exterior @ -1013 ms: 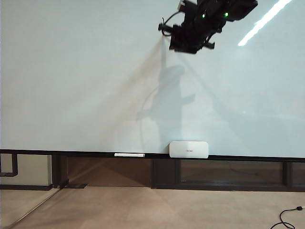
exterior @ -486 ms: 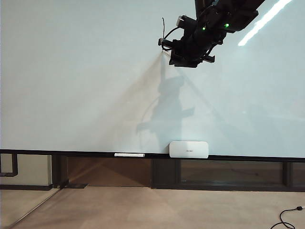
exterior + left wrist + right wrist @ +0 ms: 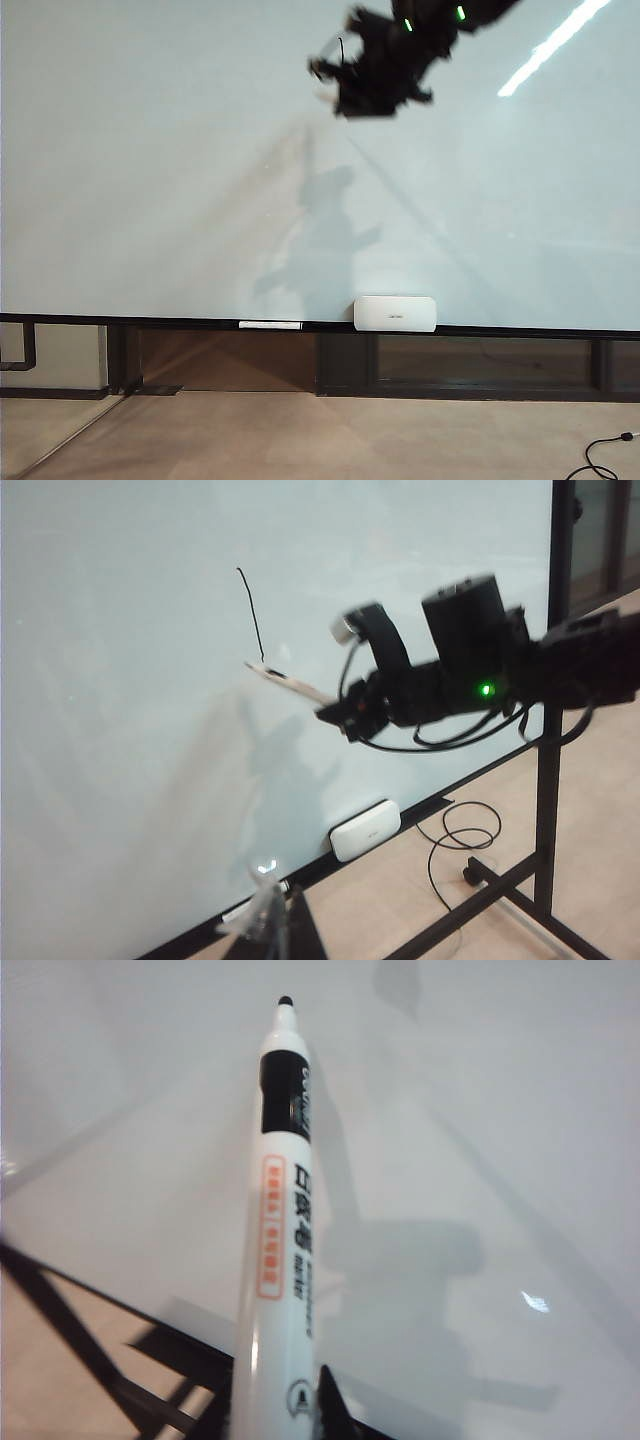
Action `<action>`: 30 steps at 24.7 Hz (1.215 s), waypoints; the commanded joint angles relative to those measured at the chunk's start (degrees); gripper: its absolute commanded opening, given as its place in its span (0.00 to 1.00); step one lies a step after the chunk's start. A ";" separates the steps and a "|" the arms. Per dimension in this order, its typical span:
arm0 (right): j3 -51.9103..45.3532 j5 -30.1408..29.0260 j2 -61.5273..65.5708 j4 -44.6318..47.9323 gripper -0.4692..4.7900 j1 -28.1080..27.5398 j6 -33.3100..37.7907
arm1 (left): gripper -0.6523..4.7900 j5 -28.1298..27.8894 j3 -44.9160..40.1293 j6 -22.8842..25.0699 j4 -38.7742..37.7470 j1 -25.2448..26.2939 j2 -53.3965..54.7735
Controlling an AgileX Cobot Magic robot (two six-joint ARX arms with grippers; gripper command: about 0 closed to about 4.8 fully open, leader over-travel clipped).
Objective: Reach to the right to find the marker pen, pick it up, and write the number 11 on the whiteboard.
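The whiteboard [image 3: 150, 180] fills the exterior view. Of the number 11, one thin black near-vertical stroke [image 3: 250, 610] shows on it, and its top [image 3: 340, 47] peeks out above the arm. My right gripper [image 3: 340, 85] is high on the board and shut on the marker pen [image 3: 280, 1220], a white barrel with a black band and black tip. In the left wrist view the marker pen [image 3: 290, 685] points at the board just left of the stroke's lower end; contact cannot be told. My left gripper [image 3: 275, 925] is a blur at that view's edge, far from the board.
A white eraser box [image 3: 396, 313] and a slim white pen [image 3: 270, 324] rest on the dark ledge [image 3: 150, 320]. A black stand [image 3: 548, 780] and a coiled cable [image 3: 455, 830] are on the floor at the board's right end.
My right gripper dipped with the pen while a black stroke appeared on the board, then swung left and slightly up. The left arm has kept still.
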 commanded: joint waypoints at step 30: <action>0.44 8.46 -8.68 0.22 0.08 -4.55 -2.38 | 0.11 8.22 0.28 -2.21 -1.40 -0.02 -0.09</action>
